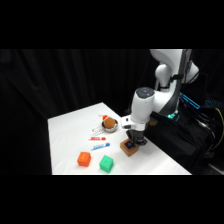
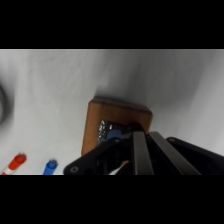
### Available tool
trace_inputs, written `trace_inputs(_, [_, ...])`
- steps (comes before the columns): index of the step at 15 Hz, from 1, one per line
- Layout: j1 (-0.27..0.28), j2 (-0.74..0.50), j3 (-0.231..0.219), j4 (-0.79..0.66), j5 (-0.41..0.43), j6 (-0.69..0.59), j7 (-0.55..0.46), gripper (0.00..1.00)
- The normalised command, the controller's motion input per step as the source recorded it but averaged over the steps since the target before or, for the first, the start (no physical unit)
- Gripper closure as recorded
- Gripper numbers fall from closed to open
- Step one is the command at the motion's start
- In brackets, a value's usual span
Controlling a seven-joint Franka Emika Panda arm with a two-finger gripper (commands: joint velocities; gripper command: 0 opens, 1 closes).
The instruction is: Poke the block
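A: Where does the arm stand in the task?

B: At the poke itself, by the look of it. In the side view the gripper (image 1: 133, 142) has its tip right down on the block (image 1: 129, 148), which sits on the white table (image 1: 65, 135) near its right edge, just right of the blue marker (image 1: 100, 146) and the red marker (image 1: 97, 138).

A: And the wrist view agrees?

B: It does. The brown block (image 2: 117, 127) fills the middle of that view, its dark blue spot (image 2: 114, 133) on the top face, and the fingers (image 2: 142, 152) rise from the bottom edge and end right at that spot. They appear pressed together into a single point, with nothing held between them.

A: Touching, or only hovering?

B: Hard to say — no gap shows between tip and top face, but neither view proves contact.

A: So what does the next move call for?

B: If there is no contact yet, a small, straight push down onto the spot. If there is, a clean lift straight up, so the block is not dragged sideways towards the green cube (image 1: 106, 163) or the orange cube (image 1: 84, 159), both nearer the front of the table.

A: Anything else nearby?

B: A small bowl (image 1: 109, 123) with something orange in it, behind the markers and clear of the gripper.
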Motion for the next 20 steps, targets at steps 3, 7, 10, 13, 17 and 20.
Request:
trace_inputs(3, [0.129,0.03,-0.136,0.04,-0.13,0.06,0.12,0.97])
trace_inputs(7, [0.049,-0.32,-0.049,-0.04,-0.046,-0.26,0.03,0.98])
trace_inputs(10, [-0.084,-0.52,0.079,-0.02,0.094,-0.5,-0.11,0.97])
trace_inputs(13, [-0.149,-0.43,0.134,0.07,0.159,-0.5,-0.19,0.95])
trace_inputs(17, [-0.148,-0.27,0.125,0.13,0.149,-0.39,-0.18,0.6])
trace_inputs(20, [-0.134,-0.2,0.106,0.14,0.143,-0.32,-0.17,0.36])
